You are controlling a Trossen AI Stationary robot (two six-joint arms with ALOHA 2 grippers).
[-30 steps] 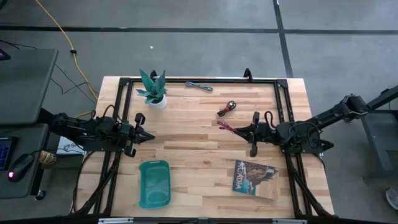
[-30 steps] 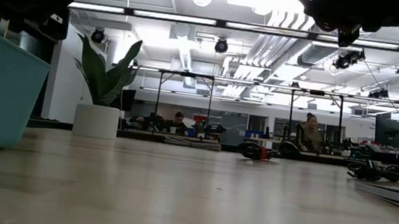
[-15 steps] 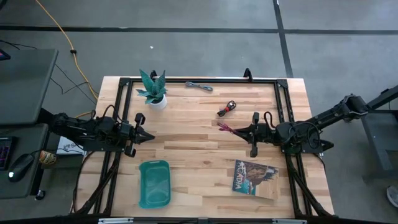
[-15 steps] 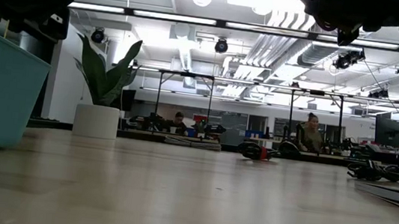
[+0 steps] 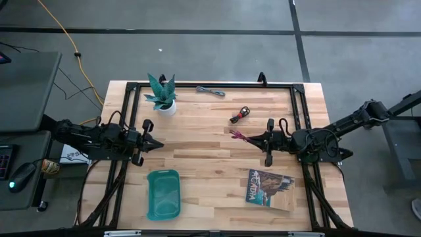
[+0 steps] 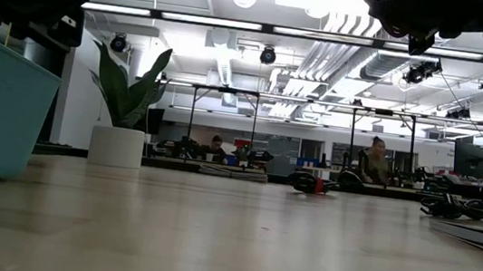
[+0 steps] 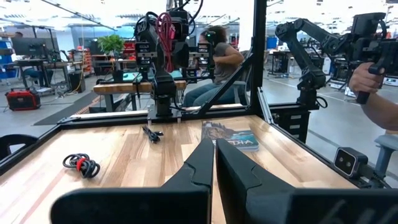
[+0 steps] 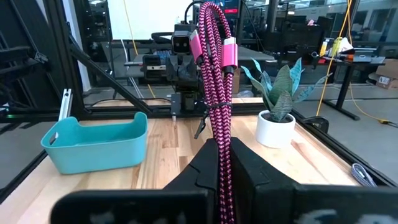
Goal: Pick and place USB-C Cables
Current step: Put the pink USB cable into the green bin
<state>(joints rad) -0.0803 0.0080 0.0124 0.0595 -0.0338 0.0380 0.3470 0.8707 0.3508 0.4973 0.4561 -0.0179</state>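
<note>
Maroon-purple cable (image 8: 216, 93) clamped in right end effector (image 8: 222, 163) — teal tray (image 5: 163, 193) holds nothing; left end effector (image 7: 215, 163) together.

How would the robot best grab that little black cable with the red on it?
Probably from above, fingers closing across the middle of the black-and-red cable, at its red wrap. It lies flat in a small coil on the table, apart from the other things, so the bunched centre gives the most to pinch. The right gripper already holds the maroon cable.

Four cables: grey (image 5: 210, 91), black-red (image 5: 240, 114), maroon (image 5: 237, 135), black; one tray (image 5: 163, 194); one plant (image 5: 162, 95); one book (image 5: 270, 187); two grippers (image 5: 152, 143) (image 5: 253, 138).
</note>
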